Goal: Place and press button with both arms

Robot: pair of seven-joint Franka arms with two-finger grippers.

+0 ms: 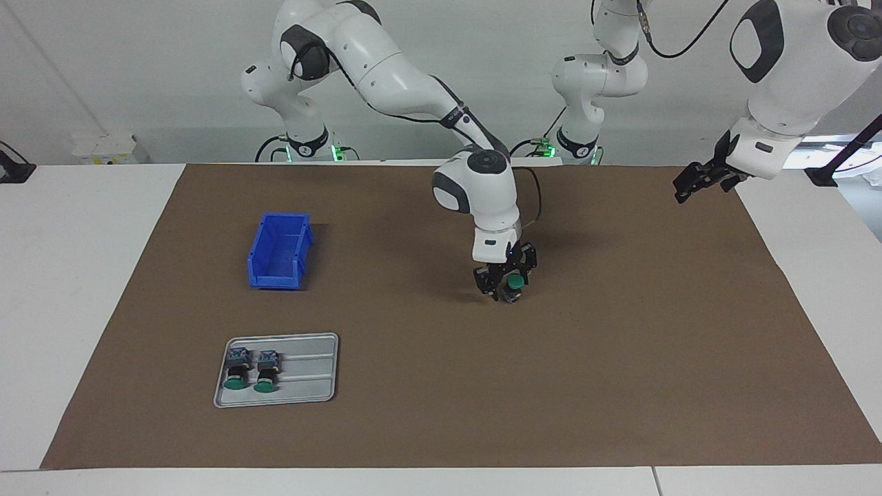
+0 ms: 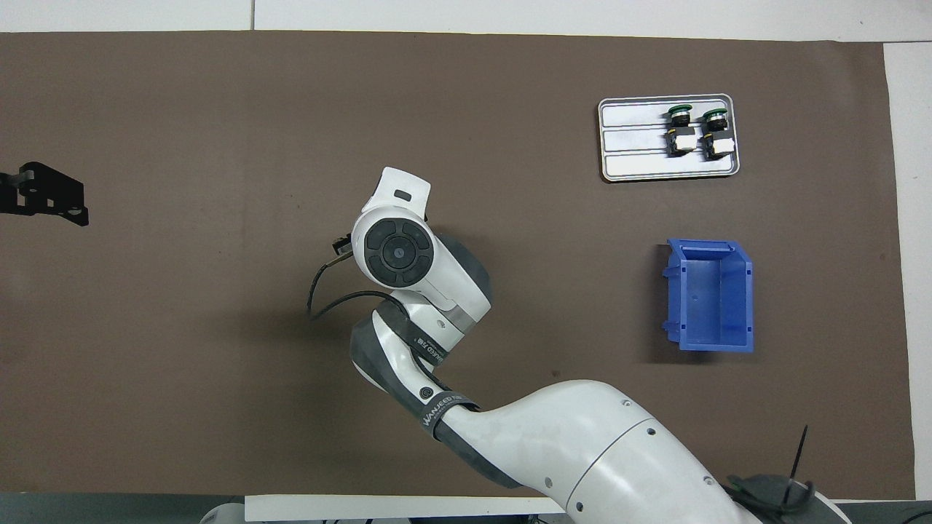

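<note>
The right gripper is low over the middle of the brown mat, well apart from the grey tray. A button with a green cap sits between its fingers, standing up on the mat with the cap on top. I cannot tell if the fingers are squeezing it or just around it. It stands that way, I think, so something can push the cap down.

Two more buttons lie side by side in the tray, green caps pointing away from the robots. A blue bin sits nearer to the robots than the tray.

The left gripper waits with its fingers apart, high over the mat's edge, well apart from the tray. It holds nothing. I think it will do the pressing.
</note>
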